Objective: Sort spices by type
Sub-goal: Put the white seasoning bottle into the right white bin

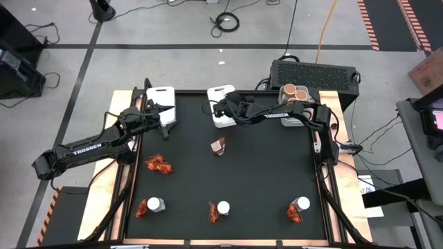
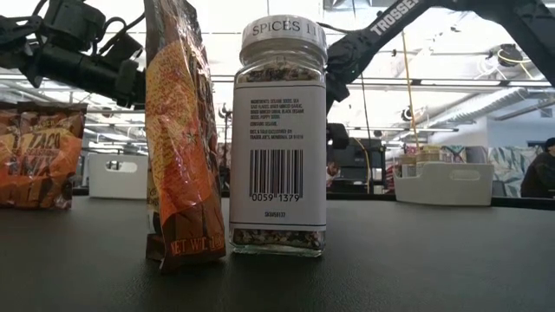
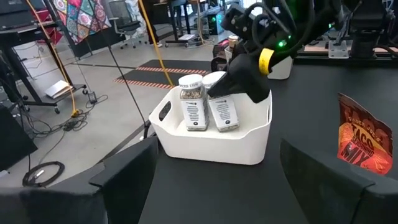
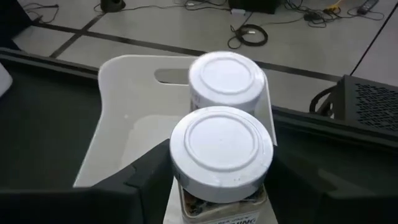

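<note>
The right gripper (image 1: 223,109) is extended over the middle white bin (image 1: 221,97), its fingers loosely flanking a white-lidded jar (image 4: 222,155) set beside a second jar (image 4: 227,79) inside. The left gripper (image 1: 163,115) is held open near the left bin (image 1: 160,102).

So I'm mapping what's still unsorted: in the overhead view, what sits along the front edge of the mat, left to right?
Left sachet beside left jar → middle sachet beside middle jar → right sachet beside right jar.
</note>
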